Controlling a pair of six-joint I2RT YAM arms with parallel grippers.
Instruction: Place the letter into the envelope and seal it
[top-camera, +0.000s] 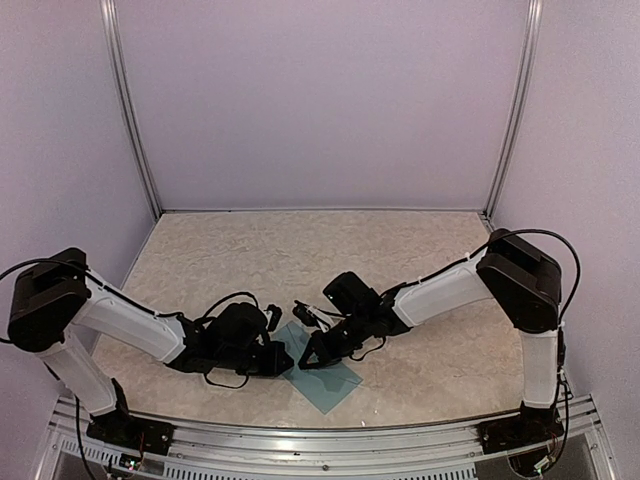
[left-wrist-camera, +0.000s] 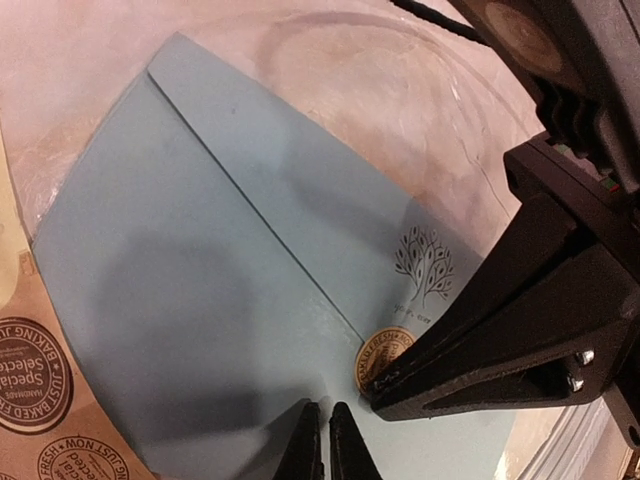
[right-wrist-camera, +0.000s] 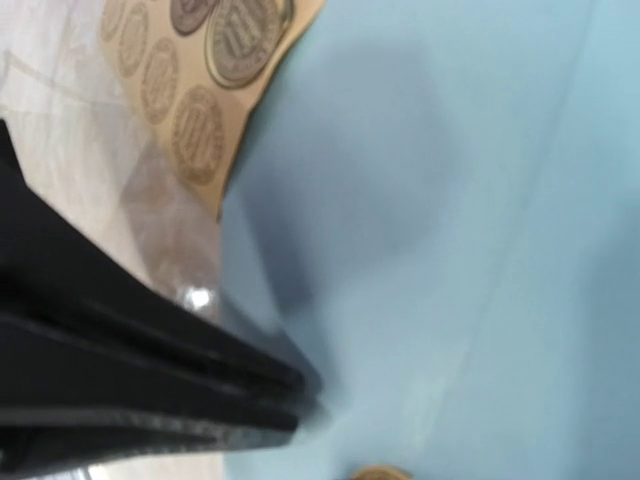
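The teal-blue envelope (left-wrist-camera: 200, 300) lies flat on the table with its pointed flap folded down. A round tan sticker (left-wrist-camera: 383, 352) sits at the flap's tip, beside a small printed tree. My left gripper (left-wrist-camera: 322, 415) is shut, its tips resting on the envelope just left of the sticker. My right gripper (left-wrist-camera: 375, 390) is shut too, and its tips rest on the sticker's edge. In the right wrist view the left gripper (right-wrist-camera: 305, 395) lies over the envelope (right-wrist-camera: 450, 200). From above, both grippers (top-camera: 285, 362) (top-camera: 308, 360) meet over the envelope (top-camera: 335, 385). The letter is hidden.
A tan sheet of round stickers (left-wrist-camera: 40, 400) lies partly over the envelope's left side and also shows in the right wrist view (right-wrist-camera: 200, 110). A cream sheet edge (left-wrist-camera: 8, 230) shows at the far left. The metal rail (top-camera: 320, 440) runs along the table's near edge.
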